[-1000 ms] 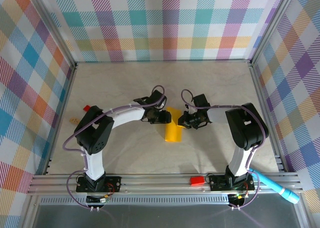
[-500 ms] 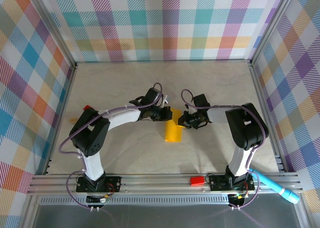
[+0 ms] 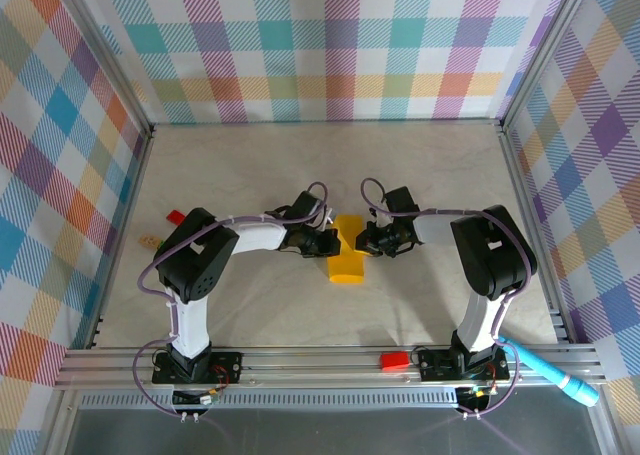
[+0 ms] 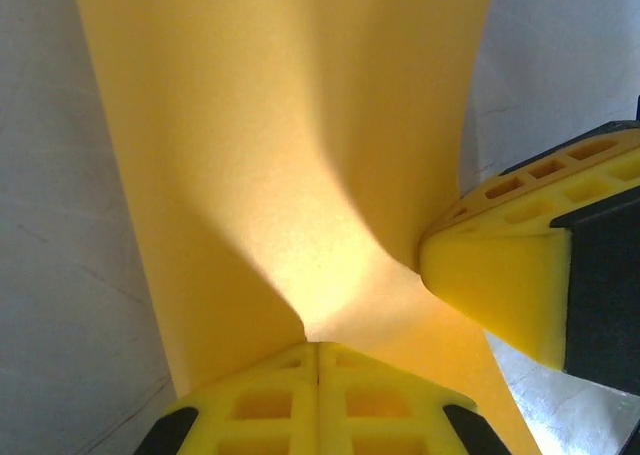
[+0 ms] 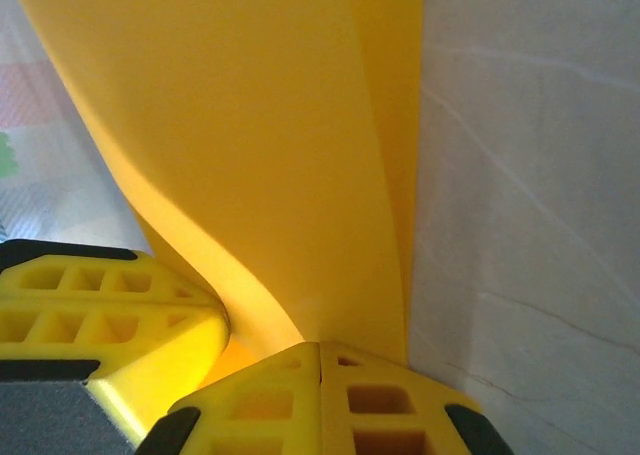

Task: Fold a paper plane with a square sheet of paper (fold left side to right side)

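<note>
Left gripper (image 4: 318, 375): jaws fully closed, pinching one edge of the square sheet of paper (image 4: 280, 155).
Right gripper (image 5: 320, 375): jaws fully closed on the opposite side.
Sheet position: between both fingertips, curved.
Handling: light, limp, crease-prone; hold by edges only.

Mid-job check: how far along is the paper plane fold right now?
Done: the sheet of paper lies as a narrow strip, and the right wrist view shows layers overlapping along its edge, so one fold seems made. In hand: the left tool and right tool are both shut on it from opposite sides, with the paper bowing between them. Left: there is no pointed dart shape yet, so most creases remain.
</note>
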### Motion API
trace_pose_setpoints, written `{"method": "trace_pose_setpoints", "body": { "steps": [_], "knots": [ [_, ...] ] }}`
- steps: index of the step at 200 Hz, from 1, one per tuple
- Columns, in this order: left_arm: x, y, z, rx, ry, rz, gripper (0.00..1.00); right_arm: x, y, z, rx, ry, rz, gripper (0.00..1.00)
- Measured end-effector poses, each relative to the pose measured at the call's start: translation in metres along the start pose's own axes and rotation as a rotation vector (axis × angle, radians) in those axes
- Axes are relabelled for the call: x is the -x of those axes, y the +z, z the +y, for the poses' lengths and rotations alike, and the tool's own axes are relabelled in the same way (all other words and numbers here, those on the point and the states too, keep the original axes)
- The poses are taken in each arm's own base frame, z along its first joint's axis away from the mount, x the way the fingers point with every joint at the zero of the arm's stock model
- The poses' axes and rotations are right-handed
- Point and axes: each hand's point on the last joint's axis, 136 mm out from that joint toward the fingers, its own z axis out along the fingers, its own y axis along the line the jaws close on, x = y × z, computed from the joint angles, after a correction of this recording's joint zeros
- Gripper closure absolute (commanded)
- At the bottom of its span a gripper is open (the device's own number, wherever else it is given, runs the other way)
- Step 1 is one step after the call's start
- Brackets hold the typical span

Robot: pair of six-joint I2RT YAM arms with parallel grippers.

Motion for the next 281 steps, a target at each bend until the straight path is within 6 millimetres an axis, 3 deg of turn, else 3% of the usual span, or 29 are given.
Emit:
{"method": "trace_pose_setpoints", "body": {
  "steps": [69,152,191,242,281],
  "knots": [
    [-0.002,-0.004,0.005,-0.052,-0.002,-0.048,1.00,-0.001,0.000,-0.002,-0.031,-0.017,0.010,1.00],
    [-0.010,-0.033,0.033,-0.040,-0.063,-0.071,1.00,-0.001,0.000,-0.001,-0.025,-0.021,0.011,1.00],
    [-0.001,-0.048,0.018,-0.065,-0.031,-0.110,1.00,-0.001,0.000,-0.001,-0.024,-0.021,0.011,1.00],
    [-0.007,-0.029,-0.011,-0.105,0.040,-0.084,1.00,-0.001,0.000,-0.001,-0.024,-0.021,0.011,1.00],
    [-0.011,-0.013,-0.008,-0.085,0.041,-0.060,1.00,-0.001,0.000,-0.001,-0.024,-0.021,0.011,1.00]
  ]
}}
